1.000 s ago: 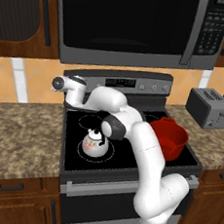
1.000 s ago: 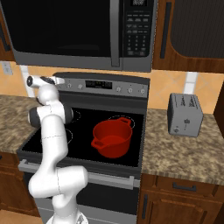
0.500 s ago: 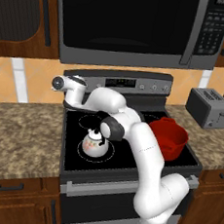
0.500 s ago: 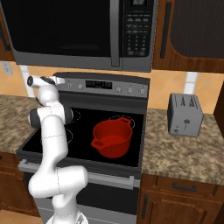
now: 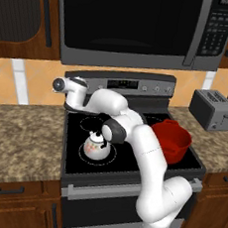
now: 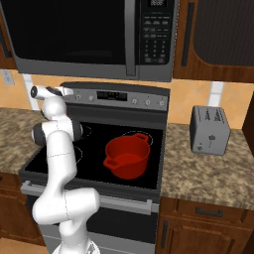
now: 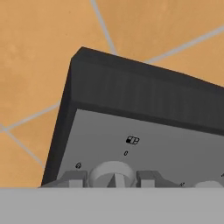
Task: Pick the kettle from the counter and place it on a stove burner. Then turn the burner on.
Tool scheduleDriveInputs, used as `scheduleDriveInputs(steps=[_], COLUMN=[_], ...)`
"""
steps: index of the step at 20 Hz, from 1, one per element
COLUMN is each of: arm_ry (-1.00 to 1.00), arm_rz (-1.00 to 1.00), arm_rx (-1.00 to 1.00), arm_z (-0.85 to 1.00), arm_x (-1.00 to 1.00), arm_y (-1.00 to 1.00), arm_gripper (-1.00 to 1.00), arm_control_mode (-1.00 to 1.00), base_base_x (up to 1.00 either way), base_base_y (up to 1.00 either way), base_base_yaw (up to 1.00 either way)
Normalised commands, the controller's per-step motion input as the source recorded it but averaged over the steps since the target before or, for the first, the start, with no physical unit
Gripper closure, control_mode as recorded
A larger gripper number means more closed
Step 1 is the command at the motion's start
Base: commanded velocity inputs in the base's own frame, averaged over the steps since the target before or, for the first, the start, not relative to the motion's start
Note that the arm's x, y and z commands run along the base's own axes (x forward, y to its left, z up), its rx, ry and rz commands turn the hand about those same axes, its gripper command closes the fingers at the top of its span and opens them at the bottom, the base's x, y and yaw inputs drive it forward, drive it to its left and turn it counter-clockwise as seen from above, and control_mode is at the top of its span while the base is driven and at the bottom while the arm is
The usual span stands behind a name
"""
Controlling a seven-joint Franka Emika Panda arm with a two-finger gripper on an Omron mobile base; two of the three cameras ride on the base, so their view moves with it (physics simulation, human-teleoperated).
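White with reddish flowers, the kettle (image 5: 97, 146) is sitting upright on the black cooktop (image 5: 131, 160), inside the large white-outlined burner ring (image 5: 98, 153) at the front left, just beside the arm's dark elbow joint. The gripper (image 7: 113, 180) is reaching well above and behind the kettle, up at the left end of the stove's grey control panel (image 5: 120, 83), so the kettle is lying low and well apart from the fingers. In the hand view the two fingers (image 7: 72, 179) are standing spread, one on each side of a round grey knob (image 7: 112, 173), very near it; whether they are touching it I cannot tell. A red pot (image 6: 127, 156) is resting on the right side of the cooktop, and a grey toaster (image 6: 209, 129) is standing on the granite counter (image 6: 218, 171) further right.
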Motion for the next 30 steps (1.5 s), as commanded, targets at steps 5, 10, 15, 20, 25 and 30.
scheduleDriveInputs(steps=[5, 10, 15, 20, 25, 30], arm_ry=[-0.06, -0.11, -0.12, -0.14, -0.14, -0.11], arm_rz=[0.15, 0.20, 0.23, 0.25, 0.27, 0.31], arm_rx=[-0.15, -0.23, -0.25, -0.27, -0.30, -0.34], arm_z=[0.00, 0.00, 0.00, 0.00, 0.00, 0.00], arm_x=[0.00, 0.02, 0.07, 0.11, 0.03, 0.04], arm_y=[0.00, 0.00, 0.00, 0.00, 0.05, 0.21], arm_gripper=[1.00, 1.00, 1.00, 1.00, 1.00, 1.00], arm_control_mode=[-1.00, -1.00, -1.00, -1.00, -1.00, -1.00], base_base_x=[0.00, 0.00, 0.00, 0.00, 0.00, 0.00], base_base_y=[0.00, 0.00, 0.00, 0.00, 0.00, 0.00], base_base_yaw=[0.00, 0.00, 0.00, 0.00, 0.00, 0.00])
